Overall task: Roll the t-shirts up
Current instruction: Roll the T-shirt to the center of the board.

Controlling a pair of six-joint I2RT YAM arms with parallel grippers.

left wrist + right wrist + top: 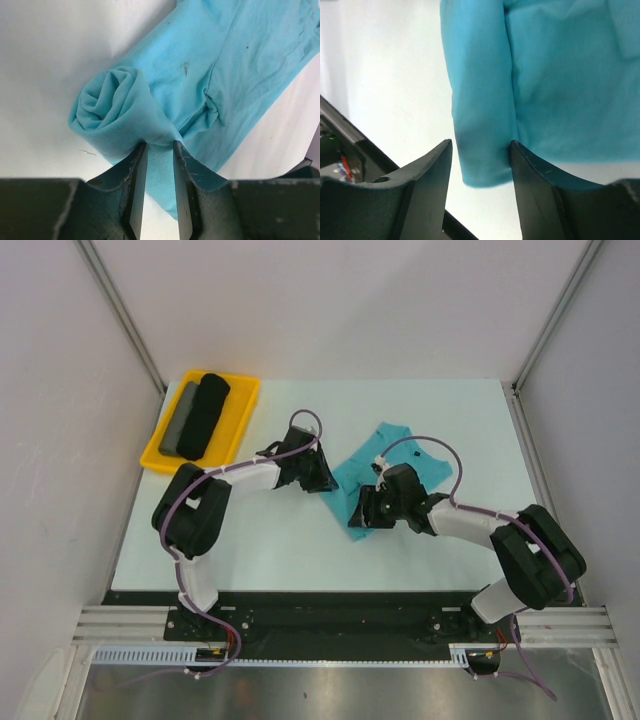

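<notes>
while the teal t-shirt (352, 475) lies crumpled on the white table (300, 550), about midway between the left and right edges, its near-left border is rolled into a thick tube that runs diagonally toward the near edge. the rest of the cloth spreads flat toward the far right, with a small dark tag (415, 453) showing on it. the left gripper (159, 145) sits at the far end of the tube. its fingers (136, 175) are drawn close and pinch a fold of the outer layer, and the spiral of the rolled end shows just beside them in the left wrist view. the right gripper (480, 144) is at the near end of the tube. its fingers (432, 170) stand apart, one on each side of the roll, which fills the gap without looking squeezed. a yellow tray (245, 390) sits at the far left corner, well apart from the shirt. it holds a black fabric roll (205, 415) and a thinner grey fabric roll (180, 422) lying side by side.
</notes>
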